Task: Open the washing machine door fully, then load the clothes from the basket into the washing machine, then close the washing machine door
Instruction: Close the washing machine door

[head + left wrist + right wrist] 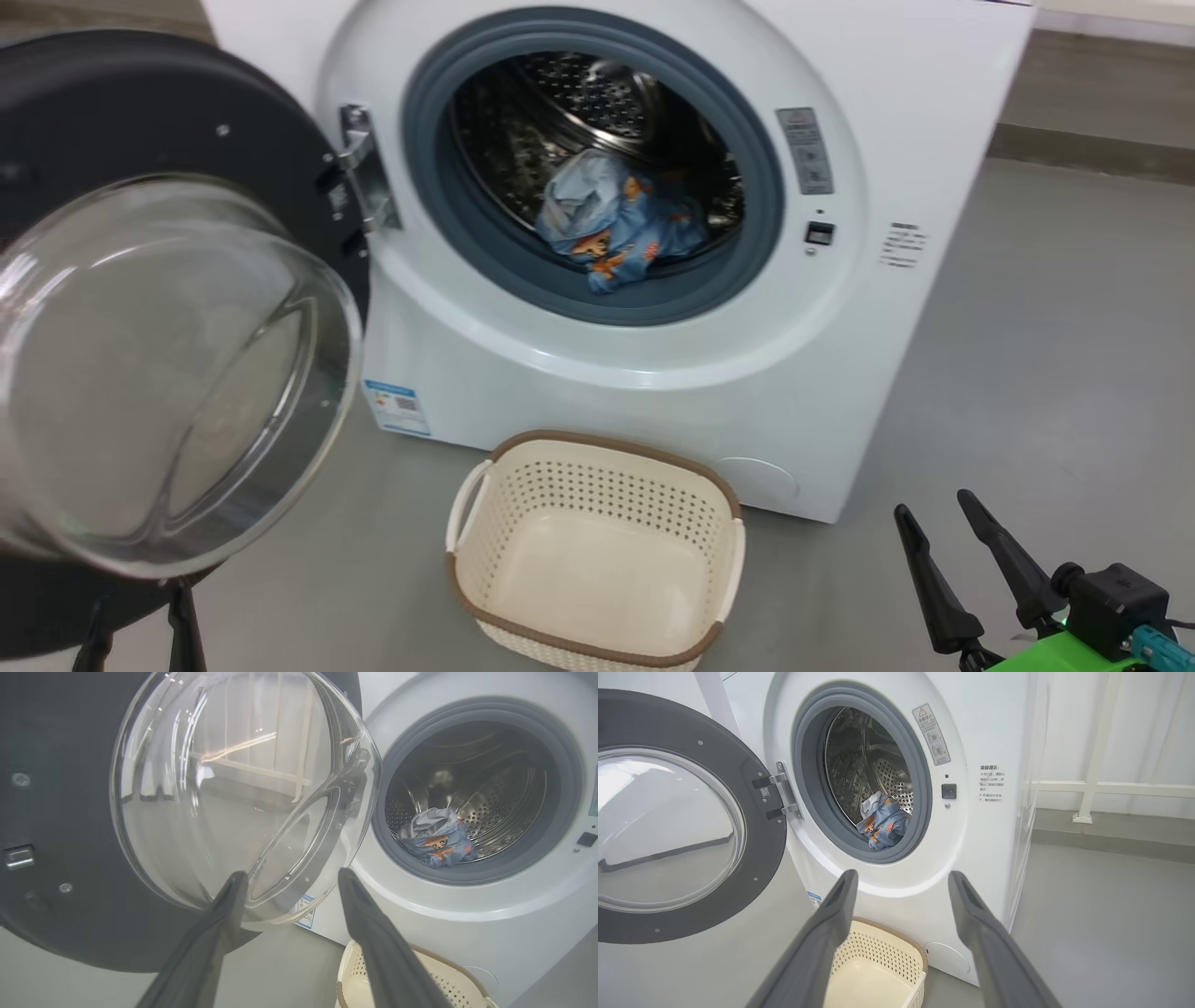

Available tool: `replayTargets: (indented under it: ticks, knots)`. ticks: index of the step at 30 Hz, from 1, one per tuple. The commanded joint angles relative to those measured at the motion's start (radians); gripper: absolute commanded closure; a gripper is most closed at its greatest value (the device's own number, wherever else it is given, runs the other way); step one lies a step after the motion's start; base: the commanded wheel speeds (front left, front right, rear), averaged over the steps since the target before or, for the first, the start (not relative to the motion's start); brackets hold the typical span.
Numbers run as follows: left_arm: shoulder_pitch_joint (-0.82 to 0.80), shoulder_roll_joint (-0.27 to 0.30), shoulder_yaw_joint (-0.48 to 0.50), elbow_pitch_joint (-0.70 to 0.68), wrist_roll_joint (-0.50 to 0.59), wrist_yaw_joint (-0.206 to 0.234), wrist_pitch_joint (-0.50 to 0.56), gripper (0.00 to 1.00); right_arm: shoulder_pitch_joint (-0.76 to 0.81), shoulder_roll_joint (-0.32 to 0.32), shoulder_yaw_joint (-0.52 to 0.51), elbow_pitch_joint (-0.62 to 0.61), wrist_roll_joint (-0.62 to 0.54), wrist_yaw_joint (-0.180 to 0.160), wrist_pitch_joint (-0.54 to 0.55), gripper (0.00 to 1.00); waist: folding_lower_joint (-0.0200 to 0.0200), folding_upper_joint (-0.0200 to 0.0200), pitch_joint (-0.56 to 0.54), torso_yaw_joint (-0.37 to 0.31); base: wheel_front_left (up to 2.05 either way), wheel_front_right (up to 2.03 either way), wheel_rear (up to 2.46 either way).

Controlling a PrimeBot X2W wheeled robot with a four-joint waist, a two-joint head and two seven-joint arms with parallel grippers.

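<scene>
Clothes (621, 224) are noted inside the washing machine (653, 392), upper centre. The basket (607, 485) is seen bare at lower centre, and the door (168, 373) is found wide open at left. Left gripper (292, 873) is spread before the door glass. Right gripper (934, 504) is spread at lower right, with nothing held. A railing (1111, 786) is recorded at the upper right of the right wrist view.

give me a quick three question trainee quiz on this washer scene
1. True or false: the basket is empty.
2. Fill in: the washing machine door stands ____.
3. Where are the clothes? A in the basket; B in the drum; C draped on the door.
Key: 1 true; 2 open; 3 B.
</scene>
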Motion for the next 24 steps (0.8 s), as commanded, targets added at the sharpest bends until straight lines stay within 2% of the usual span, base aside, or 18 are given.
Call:
replayTargets:
  ticks: [1, 10, 24]
  knots:
    - [-0.012, 0.017, 0.038, -0.027, 0.014, 0.001, -0.006, 0.00, -0.043, -0.021, 0.024, -0.019, 0.002, 0.005, -0.008, 0.00, 0.0000, 0.0000, -0.006, 0.058, 0.00, 0.00, 0.00]
    - [-0.006, 0.009, 0.047, -0.028, 0.015, 0.001, -0.006, 0.00, -0.056, -0.022, 0.048, -0.017, 0.004, 0.005, -0.008, 0.00, 0.0000, 0.0000, -0.008, 0.156, 0.00, 0.00, 0.00]
    - [0.021, -0.037, 0.097, -0.066, 0.018, 0.001, -0.006, 0.00, -0.133, -0.049, 0.130, 0.006, 0.021, 0.005, -0.008, 0.00, 0.0000, 0.0000, 0.020, 0.179, 0.00, 0.00, 0.00]
